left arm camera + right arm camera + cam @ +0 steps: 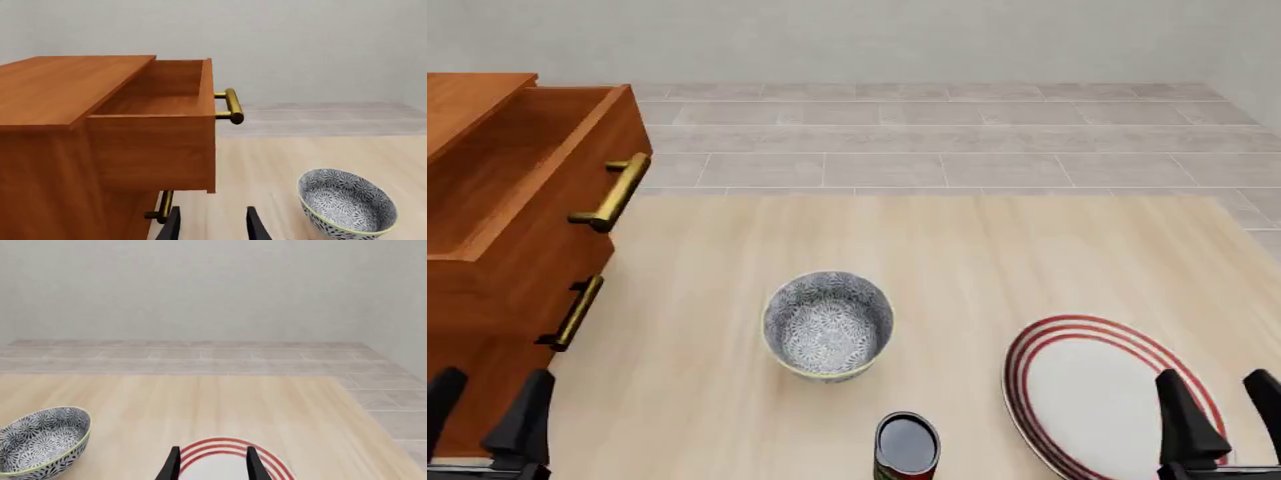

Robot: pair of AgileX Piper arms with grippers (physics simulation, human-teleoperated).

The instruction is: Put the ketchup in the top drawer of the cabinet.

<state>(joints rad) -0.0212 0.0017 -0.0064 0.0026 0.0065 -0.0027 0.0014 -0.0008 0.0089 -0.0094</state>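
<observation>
Ketchup (906, 446): upright at desk's (988, 250) near edge, just before bowl (827, 325), ungrasped. Top drawer (521, 190) of cabinet (47, 150): already pulled out, empty. Left claw (483, 405), right claw (1214, 405): both spread, holding nothing. Remaining: grasp, carry, deposit

Lighting is flat and even in all three views, bright and soft, no obvious single source. Shadows are faint: a soft dark patch under the pulled-out reddish-brown wooden drawer (155, 150), and barely any under the blue-grey patterned bowl (827, 325) on the pale wood worktop (961, 260). The brass bar handle (231, 106) catches a small highlight, and the dark glossy top of the small can (906, 443) shows a mild sheen. Everything's sharp front to back, no blur, no grain, no edge warping. Colours look clean, a bit washed on the grey wall (213, 290).
</observation>
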